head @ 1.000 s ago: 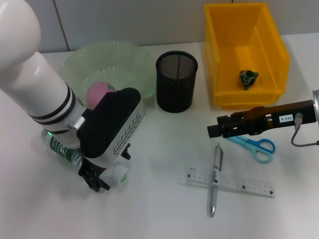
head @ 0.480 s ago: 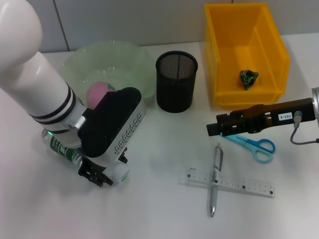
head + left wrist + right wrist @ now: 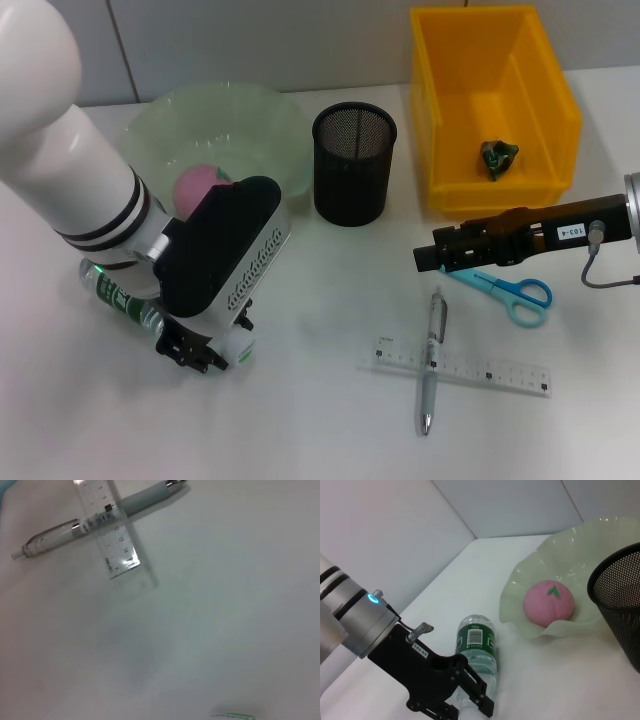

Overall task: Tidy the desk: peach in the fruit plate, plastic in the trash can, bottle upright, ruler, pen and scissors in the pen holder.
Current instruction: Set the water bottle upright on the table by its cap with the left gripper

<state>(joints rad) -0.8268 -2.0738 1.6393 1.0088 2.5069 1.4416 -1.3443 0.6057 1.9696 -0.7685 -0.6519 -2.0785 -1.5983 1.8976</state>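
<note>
The bottle (image 3: 118, 298) lies on its side at the left of the desk. My left gripper (image 3: 196, 354) is closing on its neck, beside the white cap (image 3: 241, 345). In the right wrist view the left gripper (image 3: 461, 706) straddles the bottle (image 3: 476, 652). The peach (image 3: 197, 183) sits in the green fruit plate (image 3: 262, 118). Green plastic (image 3: 497, 157) lies in the yellow trash can (image 3: 440, 150). My right gripper (image 3: 424, 260) hovers just left of the blue scissors (image 3: 516, 293). The pen (image 3: 431, 360) lies across the clear ruler (image 3: 490, 372). The black mesh pen holder (image 3: 354, 165) stands upright.
The left arm's white forearm (image 3: 70, 190) covers the desk's left side and part of the plate. In the left wrist view the pen (image 3: 75, 527) and ruler (image 3: 117, 545) appear over bare white desk. A grey wall runs behind the desk.
My left gripper has closed in on the bottle's neck. The right gripper has stayed still over the scissors.
</note>
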